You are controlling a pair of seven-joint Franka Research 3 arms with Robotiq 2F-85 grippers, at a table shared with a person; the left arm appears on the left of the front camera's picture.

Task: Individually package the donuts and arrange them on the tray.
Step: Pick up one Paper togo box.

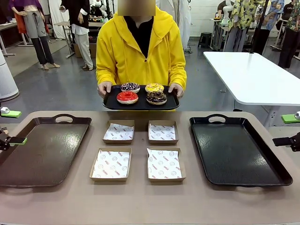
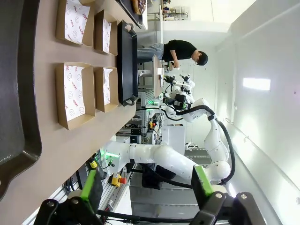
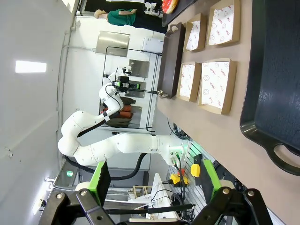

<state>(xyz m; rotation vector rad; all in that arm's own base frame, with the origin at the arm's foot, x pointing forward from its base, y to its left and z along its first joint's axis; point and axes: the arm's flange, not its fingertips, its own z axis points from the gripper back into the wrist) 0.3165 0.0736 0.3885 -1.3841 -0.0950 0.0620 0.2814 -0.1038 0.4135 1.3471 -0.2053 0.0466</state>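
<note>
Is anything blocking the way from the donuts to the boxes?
Nothing visible does. The donuts sit on a black tray held by the person at the far side; the four boxes lie open, lined with paper.

A person in a yellow hoodie [image 1: 140, 51] stood at the far side of a big brown table [image 1: 140, 201]. Behind, on the right, was a white table [image 1: 253, 75] on a grey floor [image 1: 56, 89]. A small dark stool [image 1: 205, 38] sat farther back on that floor.
</note>
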